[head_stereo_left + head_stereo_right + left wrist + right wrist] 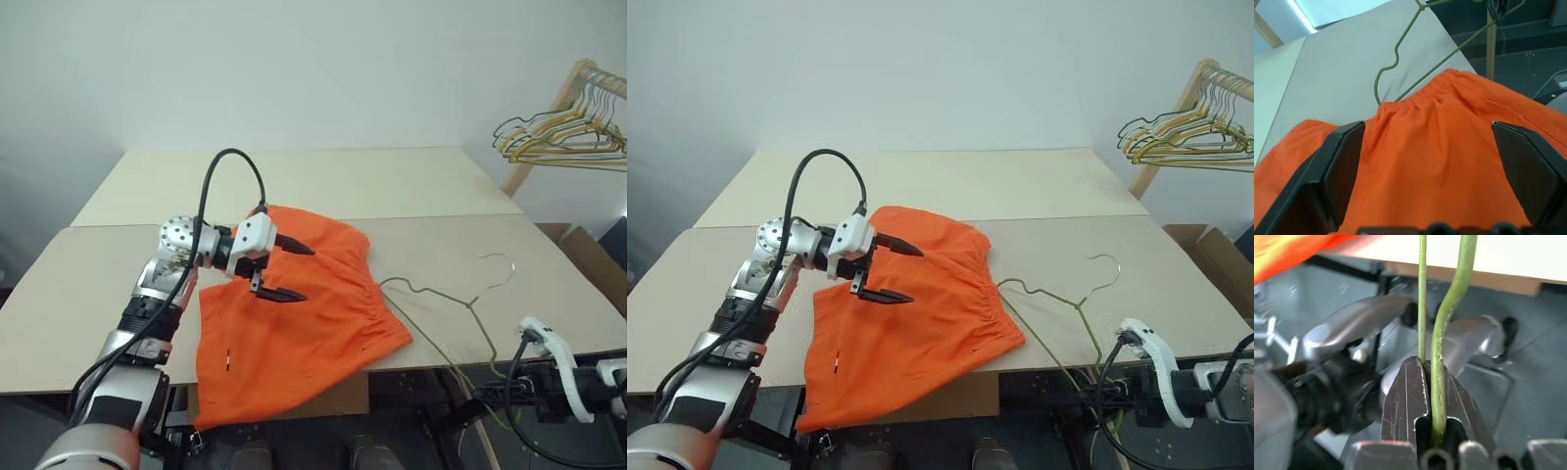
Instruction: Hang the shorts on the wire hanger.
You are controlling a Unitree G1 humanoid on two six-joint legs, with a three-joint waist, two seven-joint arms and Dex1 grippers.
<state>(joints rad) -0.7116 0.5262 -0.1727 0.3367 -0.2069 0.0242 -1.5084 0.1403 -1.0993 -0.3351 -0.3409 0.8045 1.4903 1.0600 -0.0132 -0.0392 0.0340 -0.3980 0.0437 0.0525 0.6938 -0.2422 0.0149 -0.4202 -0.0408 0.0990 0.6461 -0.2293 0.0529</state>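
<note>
The bright orange shorts (294,338) lie spread on the table, their lower part drooping over the front edge and the gathered waistband (1420,93) turned to the right. My left gripper (308,274) hovers just above them, open, with nothing between its fingers (1342,166). The thin olive wire hanger (446,297) rests on the table right of the shorts, one end at the waistband and its hook (507,262) pointing to the back right. One wire runs off the front edge and down. Below that edge my right gripper (1424,364) is shut on the wire hanger (1439,357).
The pale table (294,181) is made of two boards with a seam across the middle. At the back right a wooden rack (573,83) carries a bunch of gold and pale hangers (549,137). A cardboard box (588,257) stands beyond the table's right edge.
</note>
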